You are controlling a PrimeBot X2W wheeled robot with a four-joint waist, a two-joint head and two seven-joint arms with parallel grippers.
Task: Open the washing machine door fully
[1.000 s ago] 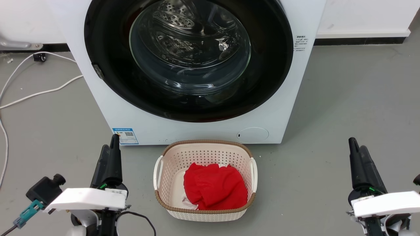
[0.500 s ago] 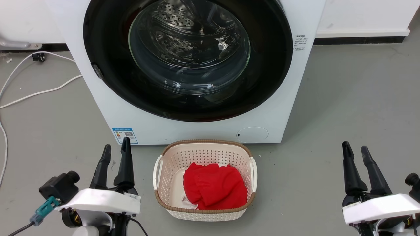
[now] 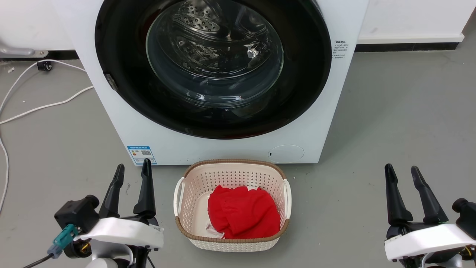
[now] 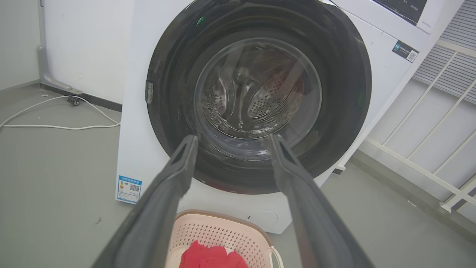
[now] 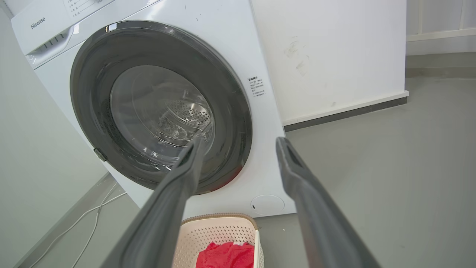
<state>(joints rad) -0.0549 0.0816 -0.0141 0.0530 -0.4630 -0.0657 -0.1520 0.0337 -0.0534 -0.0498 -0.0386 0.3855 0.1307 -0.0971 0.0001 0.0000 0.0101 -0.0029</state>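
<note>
Glossy black door (image 3: 122, 74), white washing machine (image 3: 111, 123), cream perforated basket (image 3: 230, 175), red cloth (image 3: 243, 212)

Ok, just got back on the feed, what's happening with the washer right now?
Nothing is being handled yet. The washing machine door looks shut, flush against the front of the washing machine. The left claw and right claw are both open and empty, well above the floor on either side of the basket holding a red cloth, apart from the door.
</note>
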